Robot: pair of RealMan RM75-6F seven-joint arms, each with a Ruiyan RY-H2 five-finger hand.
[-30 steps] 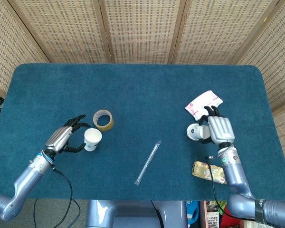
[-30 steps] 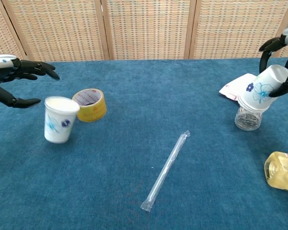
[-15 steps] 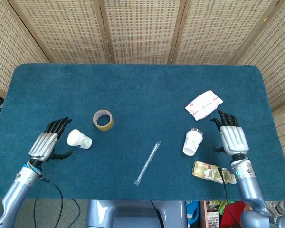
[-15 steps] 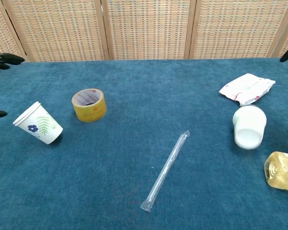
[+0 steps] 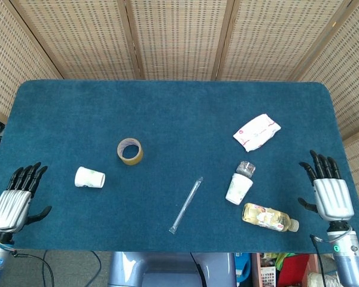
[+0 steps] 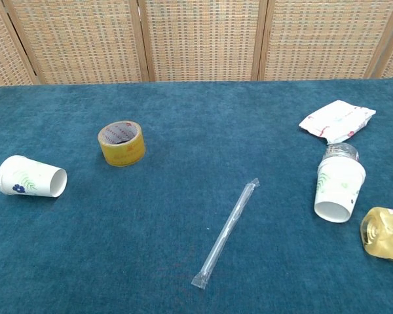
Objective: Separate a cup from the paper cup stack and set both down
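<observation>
One white paper cup (image 5: 90, 177) (image 6: 31, 178) lies on its side at the table's left, its mouth facing left. A second paper cup (image 5: 239, 188) (image 6: 338, 188) lies tipped on the right, mouth toward the back, its rim against a small clear jar (image 5: 246, 168) (image 6: 341, 152). My left hand (image 5: 15, 198) is open at the front left edge, well apart from the left cup. At the front right edge my right hand (image 5: 329, 193) is also open, fingers spread, apart from the right cup. The chest view shows neither hand.
A yellow tape roll (image 5: 130, 150) (image 6: 121, 142) sits right of the left cup. A wrapped straw (image 5: 186, 205) (image 6: 225, 233) lies mid-table. A white packet (image 5: 256, 132) (image 6: 337, 121) is behind the jar. A yellowish bottle (image 5: 267, 217) (image 6: 386, 234) lies near the front right.
Both hands have let go of their cups and pulled back to the front corners. The left cup has toppled onto its side; the right cup has tipped over beside the jar.
</observation>
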